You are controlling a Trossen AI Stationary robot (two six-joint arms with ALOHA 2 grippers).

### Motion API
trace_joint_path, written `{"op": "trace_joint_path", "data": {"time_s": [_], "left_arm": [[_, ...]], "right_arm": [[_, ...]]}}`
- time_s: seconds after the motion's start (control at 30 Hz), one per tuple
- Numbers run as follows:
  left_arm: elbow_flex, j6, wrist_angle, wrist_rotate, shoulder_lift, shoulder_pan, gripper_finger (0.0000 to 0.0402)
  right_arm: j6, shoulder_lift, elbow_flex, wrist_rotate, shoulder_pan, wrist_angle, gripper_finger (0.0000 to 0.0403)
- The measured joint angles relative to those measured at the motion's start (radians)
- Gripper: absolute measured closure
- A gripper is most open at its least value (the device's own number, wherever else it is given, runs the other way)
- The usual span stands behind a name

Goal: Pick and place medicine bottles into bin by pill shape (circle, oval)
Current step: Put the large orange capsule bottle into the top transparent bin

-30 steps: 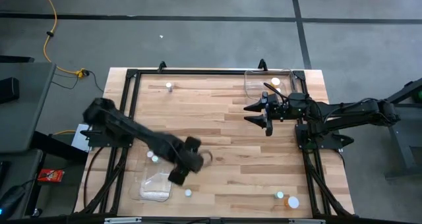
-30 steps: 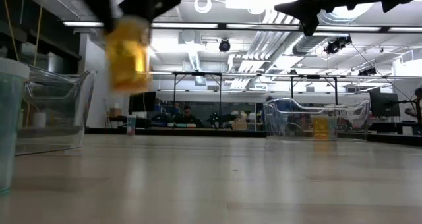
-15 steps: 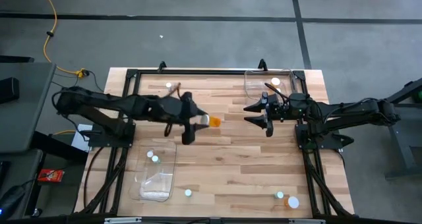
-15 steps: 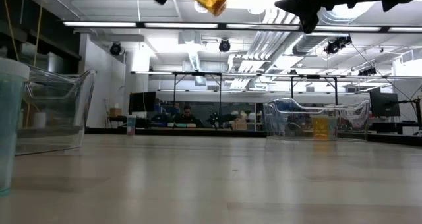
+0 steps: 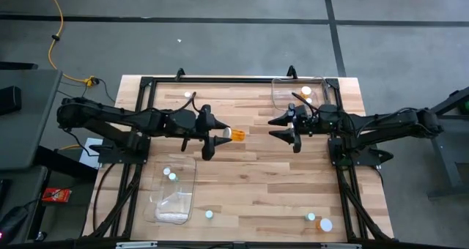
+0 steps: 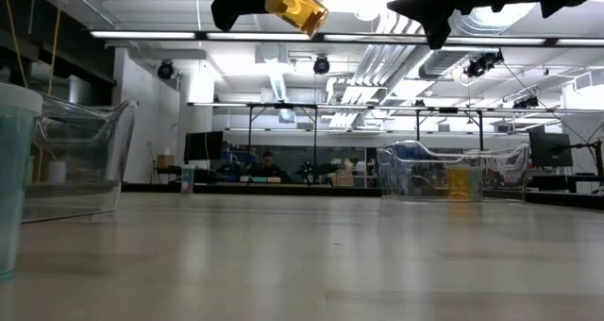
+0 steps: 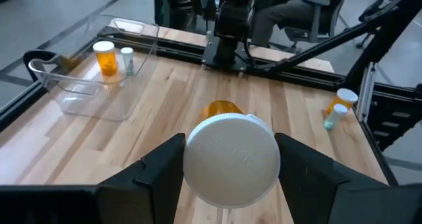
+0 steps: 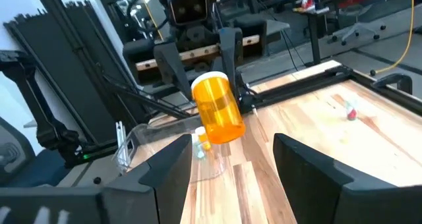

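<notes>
My left gripper [image 5: 217, 136] is over the table's middle, high above the wood, shut on an orange-amber medicine bottle [image 5: 236, 135] with a white cap [image 7: 231, 159]. The bottle points toward my right gripper [image 5: 275, 127], which is open and empty a short way to the right at about the same height. In the right wrist view the bottle [image 8: 218, 109] hangs ahead of the open fingers. In the low view the bottle [image 6: 297, 6] is near the top edge. My left gripper pinches the bottle at its cap end [image 7: 198, 159], one finger on each side of the white cap. The fingers come about level from the table's left. The bottle is lifted clear, lying tilted, its amber body [image 7: 223, 109] sticking out beyond the fingertips toward the right.
A clear bin [image 5: 297, 90] at the far right holds two bottles. A second clear bin [image 5: 176, 198] lies near left, two small bottles [image 5: 170, 174] inside it. Loose bottles stand at the far left [image 5: 187, 95], near middle [image 5: 209, 214] and near right [image 5: 319, 221].
My left gripper has swung up and away from beside the near-left bin toward the table's far side and middle, carrying the orange bottle. The bottle has risen high and turned from hanging upright to lying tilted toward the right gripper, which has crept slightly left.
</notes>
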Motion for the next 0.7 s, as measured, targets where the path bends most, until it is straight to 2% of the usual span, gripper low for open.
{"op": "trace_joint_path", "data": {"time_s": [0.2, 0.33, 0.5, 0.7], "left_arm": [[0.000, -0.003, -0.019, 0.002, 0.000, 0.032, 0.0204], [0.000, -0.003, -0.055, 0.057, 0.000, 0.066, 0.0204], [0.006, -0.010, -0.100, 0.134, 0.000, 0.102, 0.0204], [0.006, 0.014, -0.099, 0.181, 0.000, 0.138, 0.0204]], "right_arm": [[-0.081, 0.116, 0.099, -0.001, 0.000, -0.030, 0.0197], [-0.112, 0.163, 0.154, -0.003, -0.005, -0.078, 0.0197], [-0.088, 0.180, 0.186, -0.003, -0.016, -0.099, 0.0197], [-0.026, 0.184, 0.190, -0.003, -0.016, -0.097, 0.0197]]}}
